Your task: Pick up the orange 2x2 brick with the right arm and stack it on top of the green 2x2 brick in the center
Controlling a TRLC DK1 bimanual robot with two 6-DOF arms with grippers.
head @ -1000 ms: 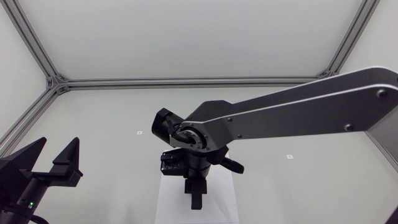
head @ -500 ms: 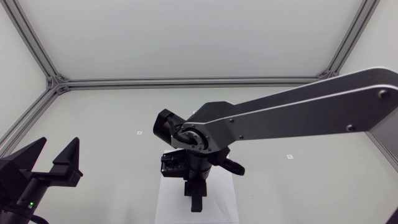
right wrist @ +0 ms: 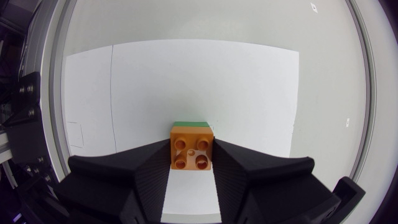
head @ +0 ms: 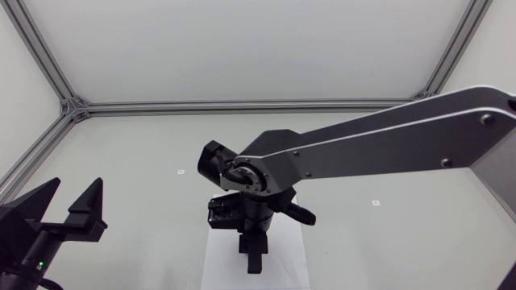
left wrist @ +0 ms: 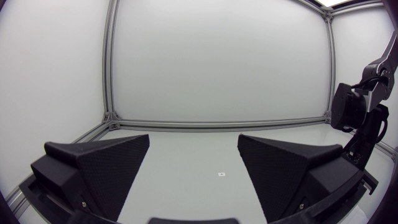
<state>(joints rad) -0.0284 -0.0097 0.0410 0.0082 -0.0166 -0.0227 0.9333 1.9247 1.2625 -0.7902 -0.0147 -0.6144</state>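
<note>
in the head view the left gripper (head: 74, 192) sits at the lower left of the frame, spread wide with nothing in it. its own wrist view shows the two wedge fingers (left wrist: 106, 165) far apart over bare table (left wrist: 199, 158). the right arm (left wrist: 357, 118) stands well beyond the right-hand finger.

low in the centre of the head view the right gripper (head: 254, 259) points straight down over a white sheet (head: 218, 266). the black wrist above it hides whatever it carries.

the right wrist view shows more. the orange brick (right wrist: 191, 148) sits studs up between the right gripper's fingers, one finger pressed against each side, so the grip is closed on it. the green brick (right wrist: 191, 124) shows only as a thin strip just past the orange brick's far edge, directly under it. i cannot tell whether the two are pressed fully together. both are over the sheet, which spreads ahead of the gripper with a thin line drawn across it.

farther up the head view the right arm comes in from the right edge. its long grey link slopes down to the black joint at the centre of the frame. two small marks (head: 181, 171) lie on the table, one left of centre and one to the right. a metal rail (head: 242, 105) crosses the upper part of the frame.
</note>
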